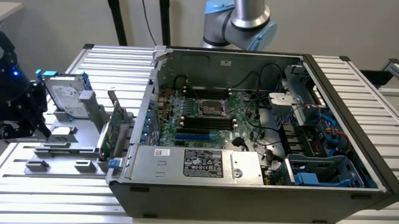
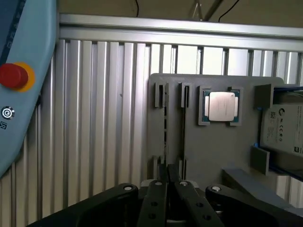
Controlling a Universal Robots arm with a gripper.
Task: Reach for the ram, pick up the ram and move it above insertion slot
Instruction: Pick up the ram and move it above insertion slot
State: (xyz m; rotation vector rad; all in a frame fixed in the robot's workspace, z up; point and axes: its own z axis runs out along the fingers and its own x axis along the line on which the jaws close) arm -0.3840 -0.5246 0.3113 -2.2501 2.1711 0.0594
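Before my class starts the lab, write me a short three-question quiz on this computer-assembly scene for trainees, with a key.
1. True or false: the computer case has its side panel on, hiding the inside.
2. The hard drive stands: A) inside the case; B) on the gray fixture, to the exterior view's left of the case; C) on the floor.
3. Short answer: which is the end effector nearer to, the fixture or the case?

Key: 1 false; 2 B; 3 the fixture.
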